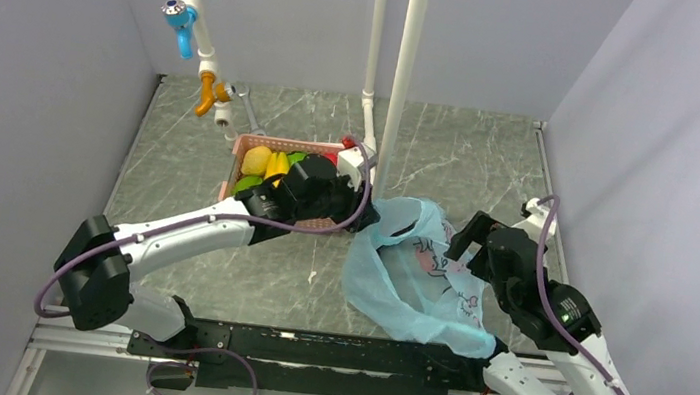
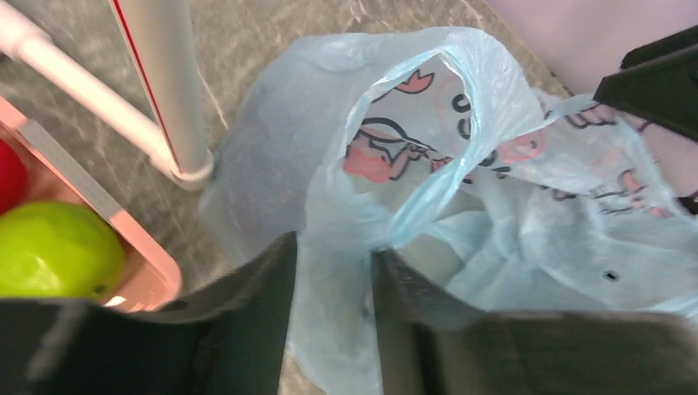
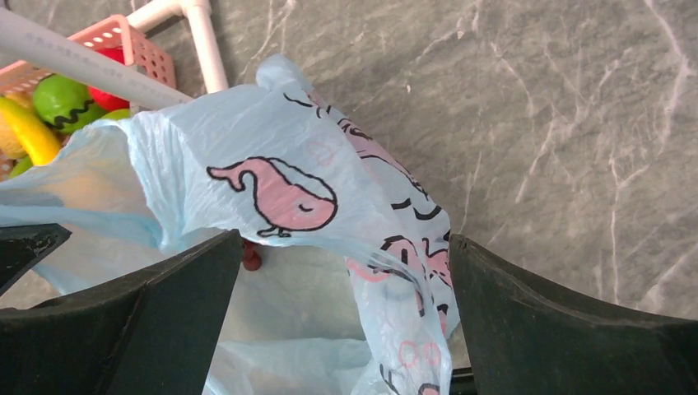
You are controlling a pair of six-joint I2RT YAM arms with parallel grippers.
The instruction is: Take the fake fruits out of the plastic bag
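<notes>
My left gripper point(image 2: 331, 247) stands narrow, its black fingers either side of a bunched fold of the bag point(image 2: 272, 140). The fold fills the gap, and I cannot tell whether it is pinched or only lying there. My right gripper point(image 3: 344, 239) is wide, with the film draped loose across the gap and not pinched (the bottom of that view cuts the film off).

The bag is thin, crinkly, translucent light-blue plastic printed with pink whales point(image 3: 280, 193) outlined in black. A looped tie handle stands up on the left gripper's side. The bag lies slumped between the two grippers on the table point(image 1: 491, 165), a grey-green marbled surface. Its folds hide whatever is inside. A small dark-red round thing point(image 3: 251, 259) shows under its edge in the right wrist view, too little of it for me to name.

Just beside the bag, on its left-arm side, a white pipe point(image 2: 165, 82) rises from the table, and past that sits the pink lattice basket point(image 1: 277, 140). In it I see glossy toy fruit:
- a pear point(image 1: 256, 159)
- bananas point(image 1: 278, 163)
- a green apple point(image 2: 53, 251)
- a striped watermelon point(image 3: 62, 99)
- a red fruit point(image 2: 6, 177), cut off by the frame edge

From above, the left arm covers the basket's near half.
</notes>
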